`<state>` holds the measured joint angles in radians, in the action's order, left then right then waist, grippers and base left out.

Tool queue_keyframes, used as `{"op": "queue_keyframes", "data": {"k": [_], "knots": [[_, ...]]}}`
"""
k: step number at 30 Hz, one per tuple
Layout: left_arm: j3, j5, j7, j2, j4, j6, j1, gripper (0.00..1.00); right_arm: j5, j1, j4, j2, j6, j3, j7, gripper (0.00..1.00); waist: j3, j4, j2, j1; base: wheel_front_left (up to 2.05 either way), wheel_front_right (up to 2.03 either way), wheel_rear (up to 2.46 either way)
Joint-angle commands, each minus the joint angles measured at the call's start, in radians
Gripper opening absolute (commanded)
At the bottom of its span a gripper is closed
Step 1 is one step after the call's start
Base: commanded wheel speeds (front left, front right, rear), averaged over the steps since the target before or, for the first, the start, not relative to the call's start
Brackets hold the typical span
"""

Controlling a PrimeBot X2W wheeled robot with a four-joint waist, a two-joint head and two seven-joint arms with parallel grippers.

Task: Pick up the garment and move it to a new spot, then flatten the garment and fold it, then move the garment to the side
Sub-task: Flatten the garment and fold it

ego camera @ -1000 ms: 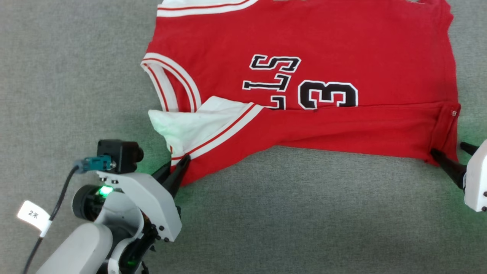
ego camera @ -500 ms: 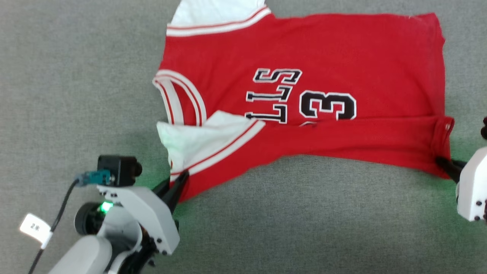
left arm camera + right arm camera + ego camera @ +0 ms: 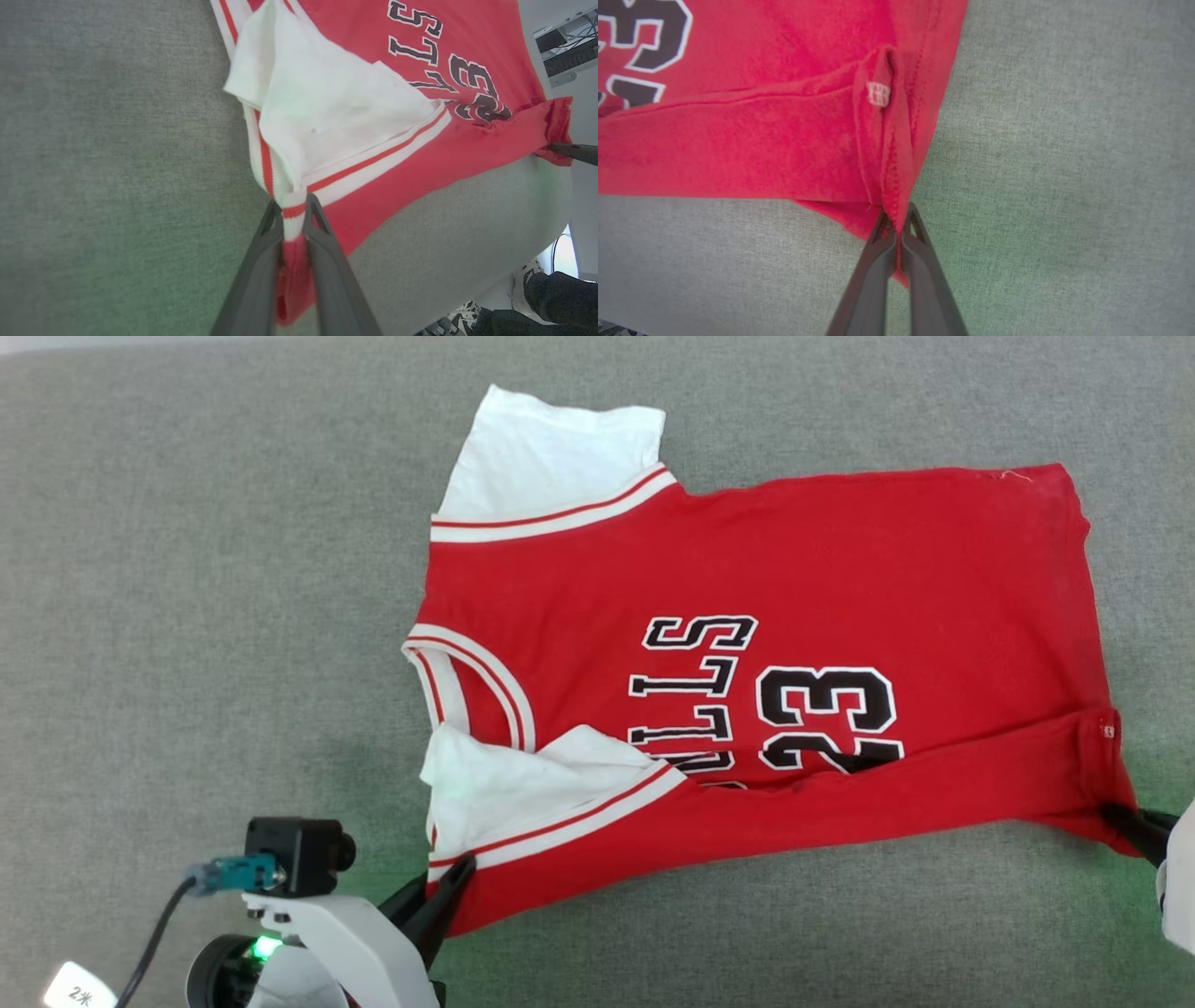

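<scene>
The garment (image 3: pixel 766 644) is spread on the grey surface (image 3: pixel 187 616) from centre toward 3 o'clock of the head view. Its near edge is lifted and stretched taut, judged as a fold being started: the left gripper (image 3: pixel 448 887) at 7 o'clock is clamped on the striped band (image 3: pixel 289 210), and the right gripper (image 3: pixel 1125 821) at 4 o'clock is pinched onto the hem corner (image 3: pixel 896 186). Counted: 1 garment, 2 white sleeve ends (image 3: pixel 560 457), 2 grippers.

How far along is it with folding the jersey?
Done: garment lies spread on the grey surface, near edge turned over the lettering. In hand: left gripper and right gripper each shut on a near corner. Left: finishing the fold, moving it aside.
</scene>
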<state>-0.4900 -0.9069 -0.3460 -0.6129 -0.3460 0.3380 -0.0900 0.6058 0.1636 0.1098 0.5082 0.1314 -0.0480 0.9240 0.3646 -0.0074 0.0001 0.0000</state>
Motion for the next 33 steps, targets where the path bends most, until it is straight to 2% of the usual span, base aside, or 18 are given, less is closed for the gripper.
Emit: {"op": "queue_keyframes", "data": {"k": [1, 2, 3, 4, 5, 10, 16, 21, 25, 27, 30, 33], "knots": [[0.005, 0.001, 0.006, -0.001, -0.005, 0.008, 0.009, 0.0, -0.005, -0.018, 0.004, -0.002, -0.001, -0.007, -0.006, 0.11, -0.002, 0.001, -0.0001, 0.0, 0.0, 0.0, 0.0], [0.008, 0.005, 0.011, 0.0, -0.007, 0.012, 0.009, 0.23, -0.011, -0.019, 0.006, -0.003, -0.001, -0.011, -0.012, 0.47, -0.002, 0.001, -0.0001, 0.0, 0.0, 0.0, 0.0], [0.009, 0.008, 0.013, 0.001, -0.007, 0.014, 0.007, 0.39, -0.016, -0.022, 0.01, -0.006, -0.001, -0.015, -0.019, 1.0, -0.005, 0.002, -0.0001, 0.0, 0.0, 0.0, 0.0], [0.009, 0.012, 0.013, -0.001, -0.009, 0.015, 0.004, 0.94, -0.022, -0.026, 0.015, -0.01, -0.001, -0.019, -0.03, 1.0, -0.008, 0.002, -0.0001, 0.0, 0.0, 0.0, 0.0], [0.013, 0.017, 0.018, -0.005, -0.014, 0.016, -0.001, 1.0, -0.025, -0.032, 0.019, -0.016, -0.001, -0.027, -0.039, 1.0, -0.011, 0.003, -0.0001, 0.0, 0.0, 0.0, 0.0], [0.053, 0.039, 0.049, -0.02, -0.045, 0.034, -0.029, 1.0, -0.037, -0.046, 0.063, -0.034, -0.001, -0.071, -0.089, 1.0, -0.026, 0.005, -0.0001, 0.0, 0.0, 0.0, 0.0], [0.088, 0.078, 0.054, -0.057, -0.023, 0.004, -0.137, 1.0, -0.055, -0.028, 0.136, -0.076, -0.001, -0.101, -0.135, 1.0, -0.042, 0.005, -0.0001, 0.0, 0.0, 0.0, 0.0], [0.122, 0.048, 0.054, -0.025, 0.072, -0.034, -0.293, 1.0, -0.06, 0.006, 0.157, -0.104, -0.001, -0.048, -0.154, 1.0, -0.045, -0.024, -0.0001, 0.0, 0.0, 0.0, 0.0], [0.139, 0.02, 0.047, 0.003, 0.185, -0.081, -0.43, 1.0, -0.061, 0.036, 0.159, -0.132, -0.001, 0.005, -0.169, 1.0, -0.028, -0.07, -0.0001, 0.0, 0.0, 0.0, 0.0], [0.14, 0.044, 0.041, -0.016, 0.249, -0.108, -0.511, 1.0, -0.059, 0.05, 0.154, -0.143, -0.001, 0.029, -0.181, 1.0, -0.012, -0.096, -0.0001, 0.0, 0.0, 0.0, 0.0], [0.127, 0.048, 0.017, -0.004, 0.346, -0.143, -0.625, 1.0, -0.056, 0.065, 0.147, -0.155, -0.001, 0.053, -0.202, 1.0, 0.017, -0.137, -0.0001, 0.0, 0.0, 0.0, 0.0], [0.113, 0.07, -0.012, -0.016, 0.449, -0.18, -0.743, 1.0, -0.057, 0.088, 0.145, -0.175, -0.001, 0.07, -0.238, 1.0, 0.046, -0.182, -0.0001, 0.0, 0.0, 0.0, 0.0]]}}
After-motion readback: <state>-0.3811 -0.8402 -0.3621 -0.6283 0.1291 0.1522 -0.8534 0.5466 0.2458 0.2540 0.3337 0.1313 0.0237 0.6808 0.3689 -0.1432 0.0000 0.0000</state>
